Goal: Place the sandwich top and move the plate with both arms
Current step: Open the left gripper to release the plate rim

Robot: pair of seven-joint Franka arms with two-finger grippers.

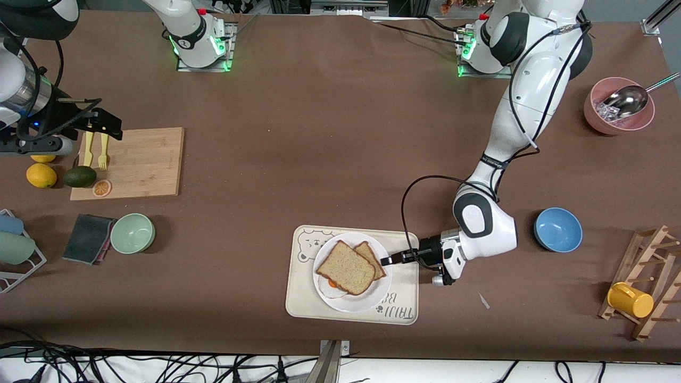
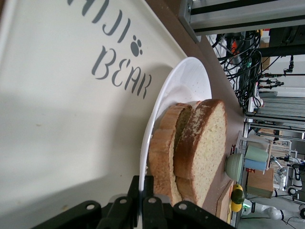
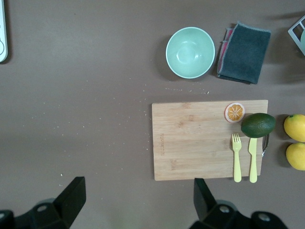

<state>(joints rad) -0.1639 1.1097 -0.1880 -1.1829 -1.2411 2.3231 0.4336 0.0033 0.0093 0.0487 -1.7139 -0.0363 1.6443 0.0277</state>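
Could tip or slide: plate [image 1: 353, 298] sat on tray [image 1: 303, 306], top bread [image 1: 347, 267] loose on it w/ egg [image 1: 331, 292] poking out. Left gripper [image 1: 390, 259] pinched plate rim, one side only. Right gripper [image 1: 101, 125] hung spread wide over cutting board [image 1: 143, 159], waiting. Lots of bare table toward arm bases; blue bowl [image 1: 557, 229] nearby.

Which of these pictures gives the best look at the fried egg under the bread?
The front view: the fried egg peeks out from under the sandwich top on the plate, white with orange yolk. The left wrist view shows only bread edges and plate rim, no egg. The right wrist view misses the plate entirely.
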